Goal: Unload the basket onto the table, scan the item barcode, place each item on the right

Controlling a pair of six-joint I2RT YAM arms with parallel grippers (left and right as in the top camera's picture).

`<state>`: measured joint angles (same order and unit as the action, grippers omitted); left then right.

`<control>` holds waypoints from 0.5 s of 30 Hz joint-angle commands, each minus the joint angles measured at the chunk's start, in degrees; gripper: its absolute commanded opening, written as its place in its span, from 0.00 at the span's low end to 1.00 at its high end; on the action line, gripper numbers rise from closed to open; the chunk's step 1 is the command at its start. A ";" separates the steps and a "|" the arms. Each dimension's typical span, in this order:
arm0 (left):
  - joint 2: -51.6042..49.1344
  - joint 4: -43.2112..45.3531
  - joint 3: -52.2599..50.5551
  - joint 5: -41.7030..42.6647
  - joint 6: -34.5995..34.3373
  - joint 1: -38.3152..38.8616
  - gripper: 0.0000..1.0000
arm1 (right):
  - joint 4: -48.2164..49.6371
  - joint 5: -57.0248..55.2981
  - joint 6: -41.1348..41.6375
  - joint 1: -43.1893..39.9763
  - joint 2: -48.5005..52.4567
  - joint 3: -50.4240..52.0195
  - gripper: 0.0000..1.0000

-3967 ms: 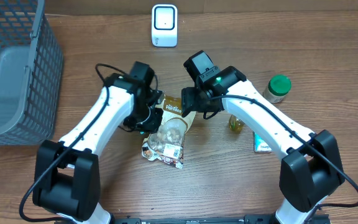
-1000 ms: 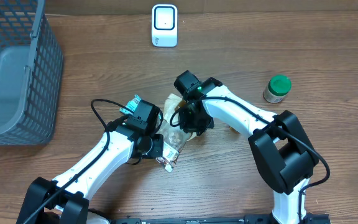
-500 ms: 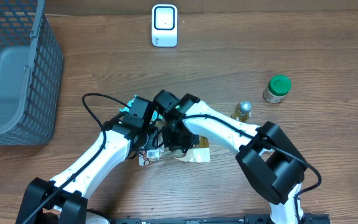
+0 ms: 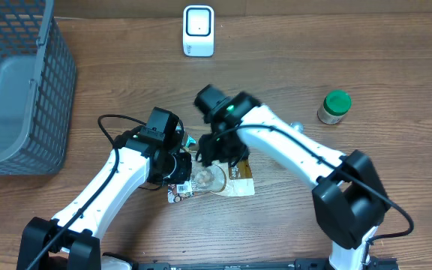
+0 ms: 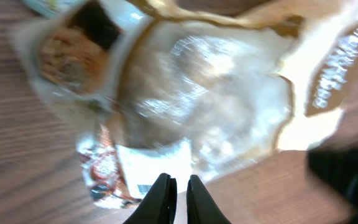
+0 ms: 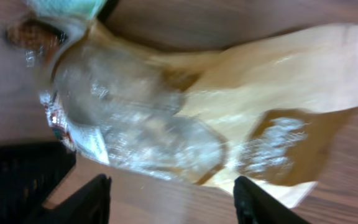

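The item is a clear and tan snack bag [image 4: 227,182] lying flat on the wood table, blurred in both wrist views [image 5: 216,93] [image 6: 166,118]. Its white label with a small barcode [image 5: 145,186] faces up at the bag's left end. My left gripper [image 4: 180,174] hovers over that end. In the left wrist view this gripper [image 5: 176,185] is shut, with only a thin gap and nothing in it. My right gripper [image 4: 220,159] hangs over the bag's top edge. Seen from its own wrist, the right gripper [image 6: 179,202] is open and empty.
A white scanner [image 4: 199,31] stands at the back centre. A grey mesh basket [image 4: 21,90] fills the left side. A green-lidded jar [image 4: 334,106] stands at the right, and a small bottle [image 4: 296,128] peeks out behind the right arm.
The right gripper has opened, let go of the bag and pulled back from it. The bag has dropped flat onto the table. The left gripper has shifted slightly towards the front.
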<state>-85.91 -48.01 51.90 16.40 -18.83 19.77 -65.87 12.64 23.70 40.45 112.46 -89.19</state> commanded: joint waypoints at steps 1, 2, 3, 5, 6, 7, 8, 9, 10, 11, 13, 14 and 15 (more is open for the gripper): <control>-0.72 -1.27 0.94 3.82 1.51 -0.24 0.09 | -0.02 -0.11 -5.64 -2.64 -1.25 -0.26 0.63; -1.07 -1.27 0.79 3.04 0.70 -0.24 0.09 | -0.04 -0.11 -6.23 -3.32 -1.25 -0.07 0.63; -1.33 -1.25 0.70 2.32 -0.09 -0.24 0.10 | -0.02 -0.11 -6.38 -3.89 -1.22 0.09 0.64; -2.25 -1.22 0.68 0.74 -1.16 -0.26 0.10 | 0.94 -0.09 -6.45 -4.74 -1.22 0.72 0.65; -2.89 -1.11 0.68 0.33 -1.14 -0.24 0.10 | 1.57 -0.09 -6.45 -5.09 -1.22 1.14 0.66; -3.48 -1.07 0.68 -0.11 -1.11 -0.24 0.09 | 2.32 -0.09 -6.45 -5.38 -1.22 1.66 0.67; -4.02 -1.03 0.68 -0.68 -1.11 -0.26 0.09 | 2.93 -0.09 -6.45 -5.55 -1.22 2.21 0.68; -4.70 -1.05 0.68 -1.49 -1.11 -0.26 0.09 | 3.89 -0.07 -6.45 -5.70 -1.22 2.97 0.68; -5.20 -1.05 0.68 -2.10 -1.11 -0.26 0.09 | 4.68 -0.09 -6.47 -5.70 -1.22 3.67 0.68; -5.84 -0.98 0.68 -2.58 -1.11 -0.26 0.09 | 5.49 -0.09 -6.49 -5.70 -1.22 4.37 0.68; -6.93 -0.76 0.68 -2.93 -1.09 -0.26 0.09 | 7.23 0.00 -6.51 -5.70 -1.22 6.01 0.68; -7.58 -0.55 0.68 -2.93 -1.07 -0.26 0.09 | 8.11 0.48 -7.15 -5.70 -1.22 6.86 0.68; -8.11 -0.35 0.68 -2.91 -1.07 -0.24 0.09 | 8.85 1.11 -7.61 -5.68 -1.22 7.58 0.68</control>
<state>-92.29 -48.86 51.92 15.25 -19.35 19.77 -57.95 12.73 17.63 34.94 112.46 -83.31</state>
